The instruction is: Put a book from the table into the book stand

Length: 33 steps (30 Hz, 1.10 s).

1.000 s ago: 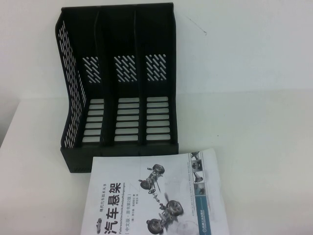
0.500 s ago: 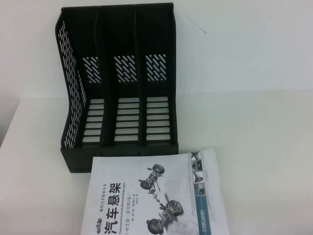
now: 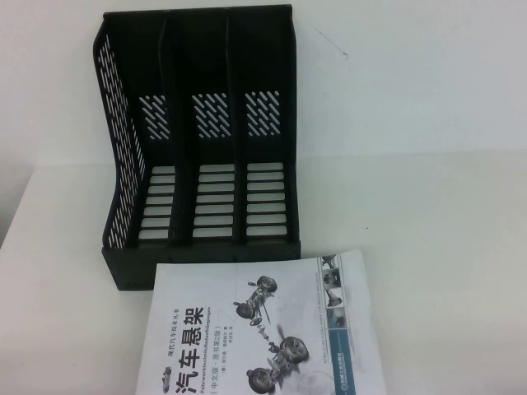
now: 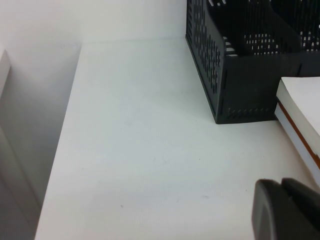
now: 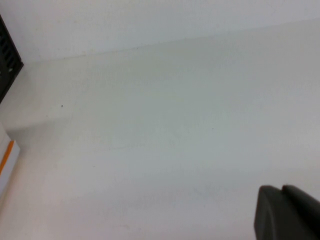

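The black book stand (image 3: 111, 164) stands upright at the back middle of the white table (image 3: 428, 214), its three slots empty. The white book (image 3: 263, 329) with the black title and car-suspension pictures lies flat just in front of it, its far corner near the stand's base. Neither gripper shows in the high view. My left gripper (image 4: 281, 184) is shut and empty, low over the table left of the stand (image 4: 235, 85) and the book (image 4: 302, 92). My right gripper (image 5: 281, 189) is shut and empty over bare table to the right.
In the left wrist view an orange-edged layer (image 4: 300, 137) shows under the white book's page edge; an orange strip (image 5: 5, 157) also shows in the right wrist view, beside the stand's corner (image 5: 7, 55). A white wall runs behind the table.
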{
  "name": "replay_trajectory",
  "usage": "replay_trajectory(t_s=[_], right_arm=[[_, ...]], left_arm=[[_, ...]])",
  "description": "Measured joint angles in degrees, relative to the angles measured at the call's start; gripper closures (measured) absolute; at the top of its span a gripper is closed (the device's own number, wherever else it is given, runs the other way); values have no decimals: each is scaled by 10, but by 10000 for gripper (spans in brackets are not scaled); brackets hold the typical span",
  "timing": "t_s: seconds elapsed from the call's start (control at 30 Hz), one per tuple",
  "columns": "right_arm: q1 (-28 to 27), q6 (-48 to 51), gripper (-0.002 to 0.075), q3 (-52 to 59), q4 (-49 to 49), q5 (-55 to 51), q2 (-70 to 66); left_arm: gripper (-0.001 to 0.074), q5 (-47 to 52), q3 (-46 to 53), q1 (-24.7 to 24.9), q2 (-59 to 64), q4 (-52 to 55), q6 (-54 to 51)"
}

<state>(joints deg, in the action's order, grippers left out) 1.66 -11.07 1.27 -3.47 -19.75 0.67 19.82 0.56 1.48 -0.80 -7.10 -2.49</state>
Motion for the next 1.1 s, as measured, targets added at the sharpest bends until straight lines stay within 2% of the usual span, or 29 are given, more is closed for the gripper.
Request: replay_trajectory(t_s=[0.37, 0.53, 0.6, 0.9, 1.0, 1.1], right_arm=[[0, 0, 729, 0, 0, 8, 0], [0, 0, 729, 4, 0, 84, 0], [0, 0, 729, 4, 0, 157, 0], [0, -2, 729, 4, 0, 498, 0], [0, -3, 729, 4, 0, 564, 0], [0, -5, 729, 4, 0, 599, 0]], left_arm=[[738, -1, 0, 0, 0, 8, 0], [738, -53, 7, 0, 0, 14, 0], [738, -117, 7, 0, 0, 13, 0], [738, -517, 7, 0, 0, 13, 0], [738, -619, 7, 0, 0, 13, -1], [738, -678, 7, 0, -1, 13, -1]])
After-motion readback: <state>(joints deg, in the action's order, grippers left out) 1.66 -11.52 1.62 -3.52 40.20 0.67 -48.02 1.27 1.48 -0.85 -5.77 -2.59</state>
